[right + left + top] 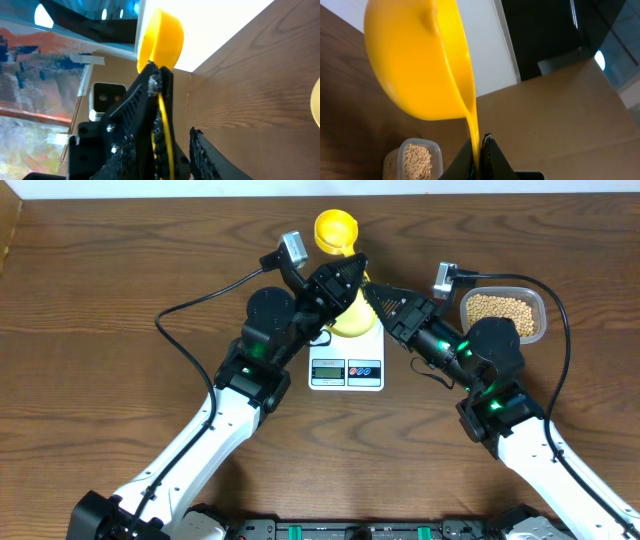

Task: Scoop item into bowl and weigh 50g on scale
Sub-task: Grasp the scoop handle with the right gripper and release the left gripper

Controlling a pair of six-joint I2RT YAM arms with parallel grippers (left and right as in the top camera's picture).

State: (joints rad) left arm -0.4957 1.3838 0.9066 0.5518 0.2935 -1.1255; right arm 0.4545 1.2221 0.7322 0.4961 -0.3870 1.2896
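My left gripper (350,272) (481,140) is shut on the thin handle of a yellow scoop (335,230) (420,60) (160,40), holding it above the table's far side; no beans show in its cup. The pale yellow bowl (350,328) sits on the white scale (346,370), partly hidden under both grippers. My right gripper (372,292) (180,145) is close against the left one, its fingers on either side of the scoop handle with a gap still showing, so open. The beans (503,308) (417,160) lie in a clear tub at the right.
The clear plastic tub (541,315) (438,150) stands right of the scale, beside my right arm. Black cables loop off both wrists over the wooden table (100,330). A white wall (560,120) rises beyond the far edge.
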